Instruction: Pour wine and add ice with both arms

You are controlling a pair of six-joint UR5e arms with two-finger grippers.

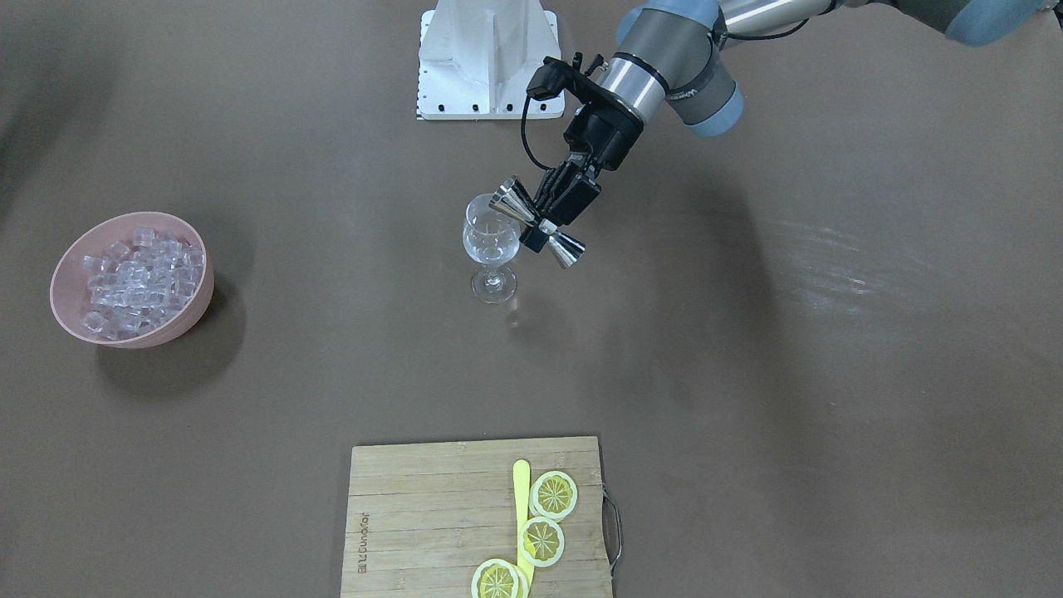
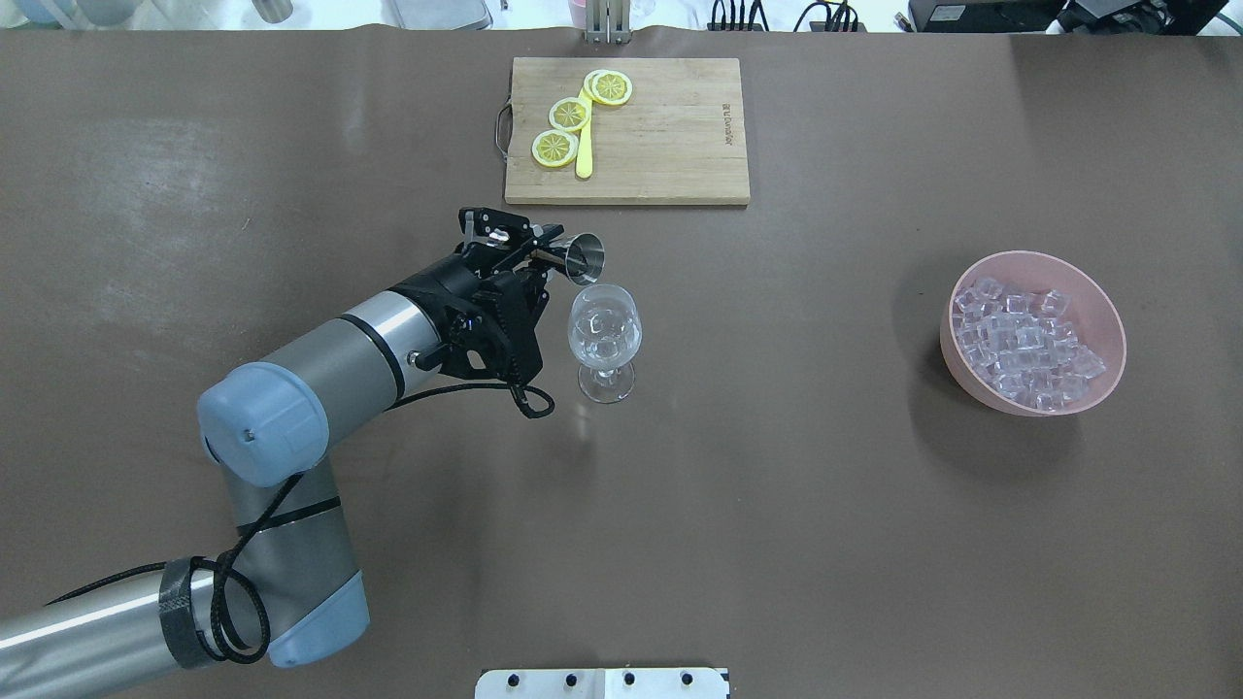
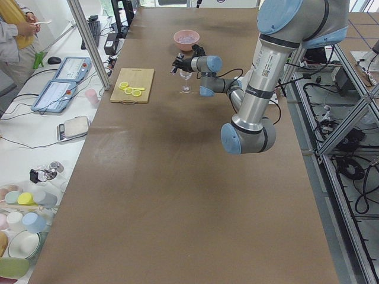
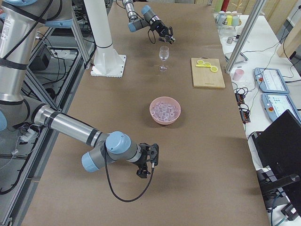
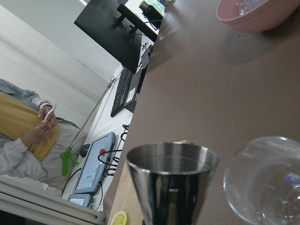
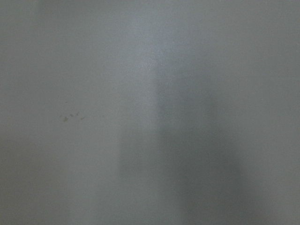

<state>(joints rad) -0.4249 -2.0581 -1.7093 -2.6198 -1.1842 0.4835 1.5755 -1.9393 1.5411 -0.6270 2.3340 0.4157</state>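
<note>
Closest to the robot's base, the right gripper (image 4: 154,154) hangs low over the brown table (image 2: 777,534), well apart from everything. Only a side view shows it, so I cannot tell whether its jaws are parted or closed, and its wrist camera gives nothing but grey blur.

Further out, the left gripper (image 1: 544,226) is clamped around the narrow waist of a double-ended polished steel jigger (image 2: 586,258). The jigger is tipped on its side, with one cup mouth just beside the rim of the clear stemmed wine glass (image 2: 604,325). Whether liquid runs from it cannot be seen. The jigger is stiff, light and slick. Its waist is the sound place to hold it, since the flared cones on either side stop it sliding out.

The glass stands upright near the table's middle. It is thin, fragile and top-heavy on a small foot, so a knock at the rim would likely topple it.

Off toward the robot's right, well apart from the glass, the ice (image 2: 1020,340), small clear cubes, fills a round pink plastic bowl (image 2: 961,374). The cubes look hard, smooth and slippery, and they lie in a loose pile. I judge the best hold to be a top cube pinched across two flat opposite faces, then released gently over the glass.

Farthest, a bamboo cutting board (image 2: 670,146) carries yellow lemon slices (image 2: 570,114).
</note>
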